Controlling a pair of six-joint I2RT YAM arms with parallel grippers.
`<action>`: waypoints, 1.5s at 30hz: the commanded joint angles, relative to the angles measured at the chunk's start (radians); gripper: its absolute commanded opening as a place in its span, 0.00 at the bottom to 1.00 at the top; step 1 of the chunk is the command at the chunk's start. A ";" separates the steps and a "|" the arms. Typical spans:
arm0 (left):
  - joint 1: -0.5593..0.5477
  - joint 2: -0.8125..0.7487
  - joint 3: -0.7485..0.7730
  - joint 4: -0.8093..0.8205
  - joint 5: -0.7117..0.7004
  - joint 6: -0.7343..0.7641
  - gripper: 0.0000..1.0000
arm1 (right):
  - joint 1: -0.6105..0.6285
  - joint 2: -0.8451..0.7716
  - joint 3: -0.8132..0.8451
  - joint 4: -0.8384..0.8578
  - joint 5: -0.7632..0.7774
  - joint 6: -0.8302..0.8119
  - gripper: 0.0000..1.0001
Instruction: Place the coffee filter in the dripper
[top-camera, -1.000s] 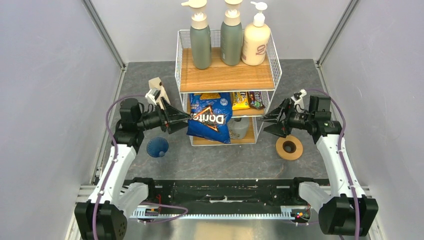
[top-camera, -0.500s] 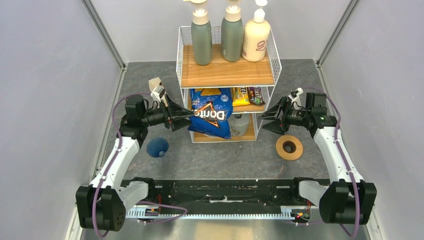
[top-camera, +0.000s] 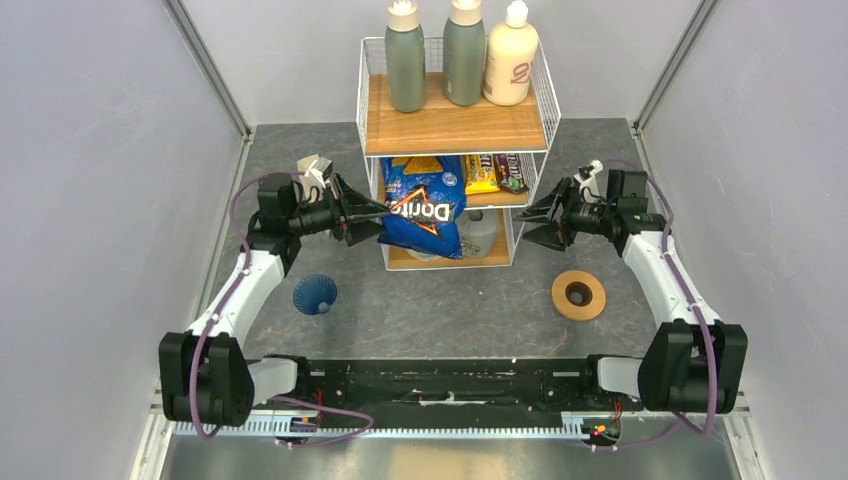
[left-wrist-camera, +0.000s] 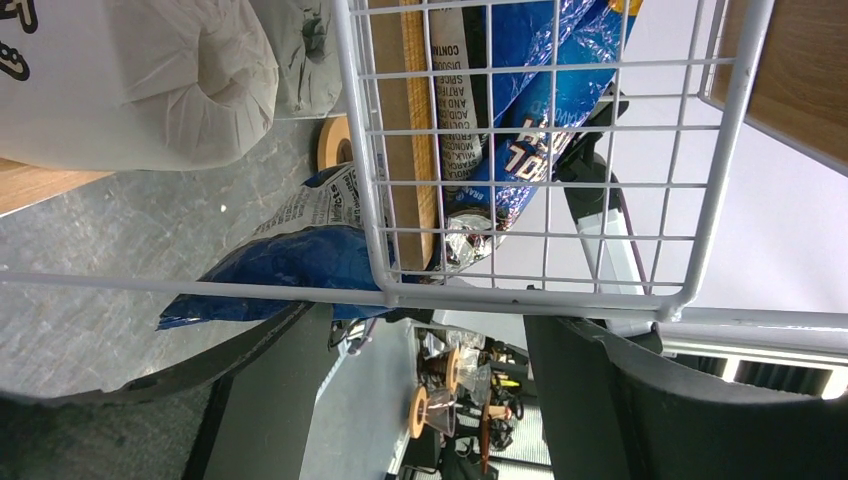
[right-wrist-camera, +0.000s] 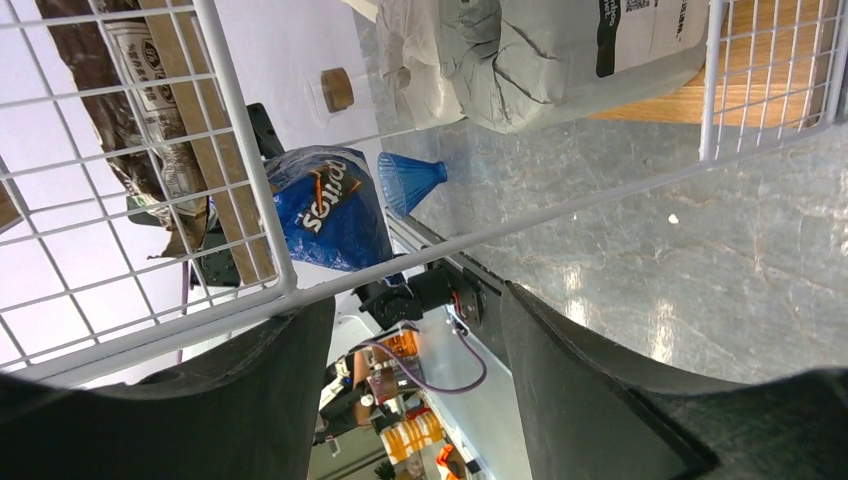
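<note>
The dripper (top-camera: 315, 294) is a dark blue ribbed cone lying on the grey table left of the wire rack (top-camera: 458, 150); it also shows in the right wrist view (right-wrist-camera: 410, 180). I cannot pick out the coffee filter; white crumpled paper shapes (left-wrist-camera: 150, 70) sit on the rack's bottom shelf. My left gripper (top-camera: 375, 220) is open against the rack's left side, a white rack wire (left-wrist-camera: 500, 297) crossing its fingertips (left-wrist-camera: 425, 320). My right gripper (top-camera: 528, 228) is open against the rack's right side, with a wire (right-wrist-camera: 450, 245) across its tips (right-wrist-camera: 415, 300). Neither holds anything.
The three-tier rack carries three pump bottles (top-camera: 462, 50) on top, a blue Doritos bag (top-camera: 420, 215) hanging out of the middle shelf, and snack packs (top-camera: 495, 172). A tan ring with a dark hole (top-camera: 579, 294) lies at the right. Grey walls close in both sides.
The rack has shifted toward the back wall, its bottles now cut off by the frame's top edge. Both arms have reached farther forward with it, staying at its sides.
</note>
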 joint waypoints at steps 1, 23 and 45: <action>0.004 0.073 0.090 0.089 -0.107 0.047 0.78 | 0.003 0.055 0.070 0.144 0.043 0.022 0.69; 0.007 0.585 0.574 0.201 -0.175 0.080 0.75 | 0.005 0.543 0.520 0.316 0.069 -0.003 0.65; 0.014 0.827 0.880 0.133 -0.203 0.125 0.74 | 0.005 0.811 0.814 0.381 0.063 0.024 0.63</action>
